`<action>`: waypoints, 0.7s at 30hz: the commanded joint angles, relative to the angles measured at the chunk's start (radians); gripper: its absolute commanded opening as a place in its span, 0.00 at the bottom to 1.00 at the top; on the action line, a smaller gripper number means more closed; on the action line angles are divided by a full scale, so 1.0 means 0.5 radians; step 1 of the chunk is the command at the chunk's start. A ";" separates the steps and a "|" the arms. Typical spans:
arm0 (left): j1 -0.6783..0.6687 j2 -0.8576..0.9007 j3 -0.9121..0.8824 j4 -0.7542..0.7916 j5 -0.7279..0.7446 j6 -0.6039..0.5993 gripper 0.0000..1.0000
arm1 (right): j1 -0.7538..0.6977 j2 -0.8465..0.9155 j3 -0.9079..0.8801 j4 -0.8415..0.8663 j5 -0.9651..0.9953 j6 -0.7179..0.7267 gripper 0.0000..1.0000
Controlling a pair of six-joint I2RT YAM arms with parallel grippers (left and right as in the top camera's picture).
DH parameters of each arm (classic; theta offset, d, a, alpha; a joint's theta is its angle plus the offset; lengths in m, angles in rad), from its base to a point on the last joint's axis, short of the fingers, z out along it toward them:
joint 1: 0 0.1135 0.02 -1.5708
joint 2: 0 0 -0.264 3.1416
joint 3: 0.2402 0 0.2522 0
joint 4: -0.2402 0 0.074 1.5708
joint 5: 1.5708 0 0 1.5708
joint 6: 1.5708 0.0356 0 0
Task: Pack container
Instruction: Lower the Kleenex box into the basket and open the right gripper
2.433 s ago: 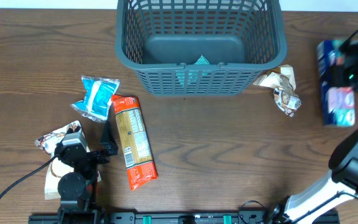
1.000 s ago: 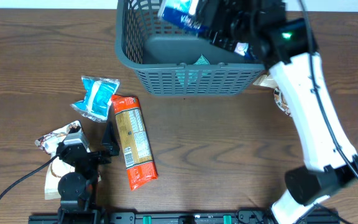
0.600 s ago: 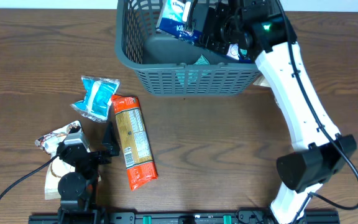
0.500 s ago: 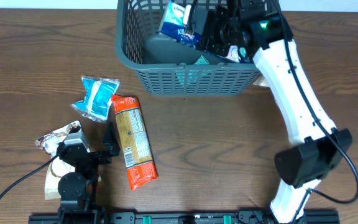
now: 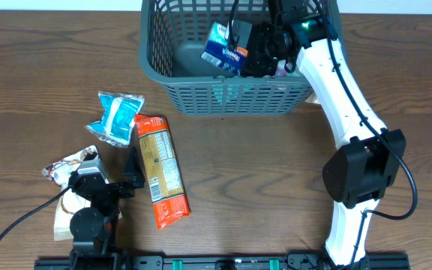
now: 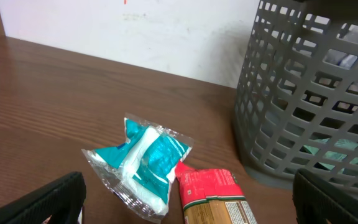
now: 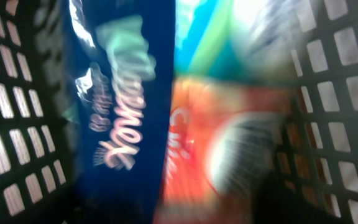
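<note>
The container (image 5: 156, 61) is a dark grey-teal lattice basket at the table's far middle; its wall shows in the left wrist view (image 6: 303, 93) and all round the right wrist view (image 7: 17, 124). My right gripper (image 5: 257, 49) reaches down inside it. A blue and orange-pink tissue pack (image 5: 225, 46) lies just in front of its jaws. The pack (image 7: 123, 112) is smeared by motion while the lattice stays sharp, so it is slipping free of the open right gripper (image 7: 185, 211). My left gripper (image 6: 197, 211) rests wide open near the table's front left (image 5: 126, 180), holding nothing.
A teal snack pack (image 5: 117, 117) (image 6: 145, 165) and a long red-orange pack (image 5: 161, 170) (image 6: 213, 196) lie on the wooden table left of centre. A brown-white wrapper (image 5: 66, 163) sits beside the left arm. The right arm (image 5: 343, 90) crosses the basket's right rim.
The right arm carried the tissue pack from the table's right side into the basket, and its jaws widened. The left arm and the table packs have not moved.
</note>
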 commanded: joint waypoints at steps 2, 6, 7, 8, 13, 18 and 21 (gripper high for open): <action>0.010 0.007 -0.040 -0.072 -0.008 -0.004 0.99 | -0.012 -0.033 0.038 0.007 -0.029 0.011 0.68; 0.009 0.007 -0.040 -0.072 -0.007 -0.003 0.99 | -0.012 -0.036 0.039 0.009 -0.029 0.011 0.68; 0.010 0.007 -0.040 -0.072 -0.008 -0.004 0.99 | -0.012 -0.038 0.043 0.010 -0.029 0.011 0.67; 0.010 0.007 -0.040 -0.072 -0.008 -0.004 0.99 | -0.012 -0.048 0.055 0.012 -0.030 0.018 0.67; 0.009 0.007 -0.040 -0.072 -0.008 -0.003 0.98 | -0.047 -0.136 0.195 0.120 -0.022 0.158 0.67; 0.009 0.007 -0.040 -0.072 -0.007 -0.004 0.99 | -0.156 -0.260 0.404 0.349 0.154 0.555 0.70; 0.009 0.008 -0.040 -0.079 -0.006 -0.004 0.99 | -0.259 -0.353 0.496 0.484 0.340 0.793 0.72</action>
